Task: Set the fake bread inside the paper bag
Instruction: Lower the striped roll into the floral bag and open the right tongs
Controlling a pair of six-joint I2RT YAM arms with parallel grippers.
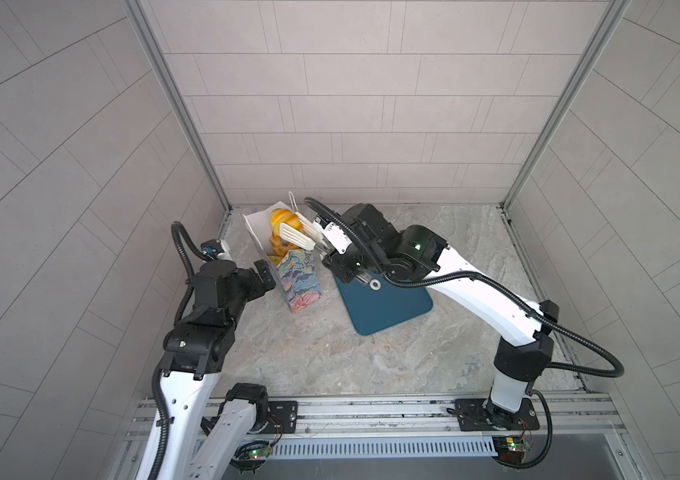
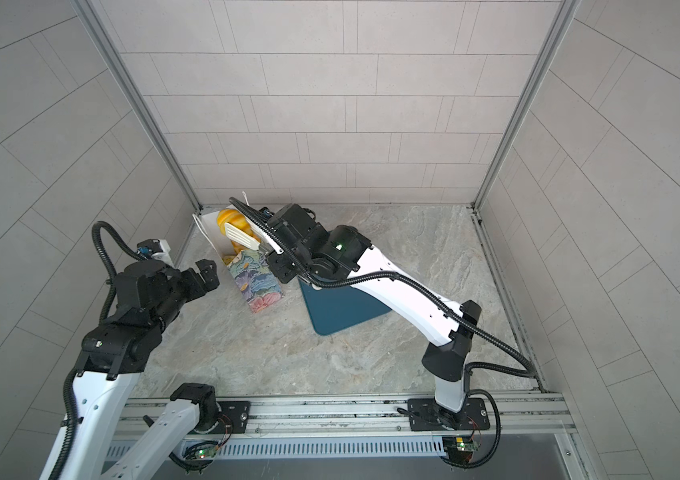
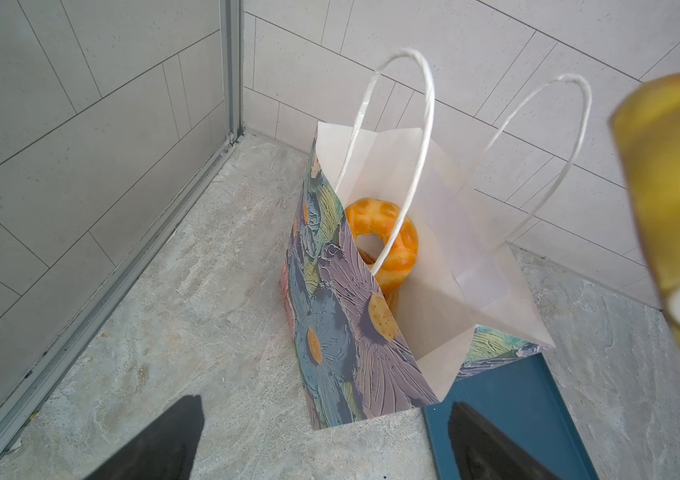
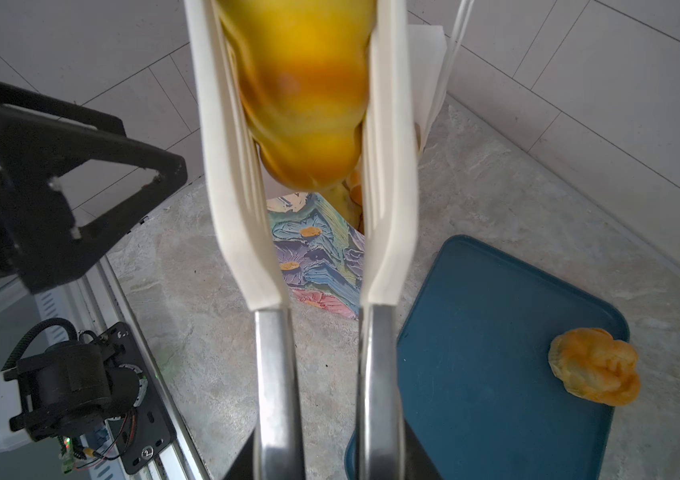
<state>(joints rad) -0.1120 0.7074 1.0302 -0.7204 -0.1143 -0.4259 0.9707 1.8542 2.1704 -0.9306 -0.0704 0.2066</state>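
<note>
top views: white tongs (image 1: 294, 237) reach out from the right arm. their blades pinch a striped golden piece of fake bread (image 1: 281, 217) above the open mouth of the paper bag (image 1: 298, 282). the bag stands on the stone surface (image 1: 330, 357) with more yellow pieces inside. the left fingers (image 2: 206, 268) are spread wide just beside the bag, holding nothing. a dark teal tray (image 1: 388, 309) lies next to the bag.

left wrist view: the two black fingertips sit apart near the bag's floral corner. a ring pastry (image 3: 384, 241) leans on the bag's white inner wall.

right wrist view: the pinched bread sits between the white blades at the far end. the right fingers (image 4: 419, 459), mostly out of frame, appear clamped on the tongs' metal handles. a knotted pastry (image 4: 593, 365) rests at the tray's edge.
</note>
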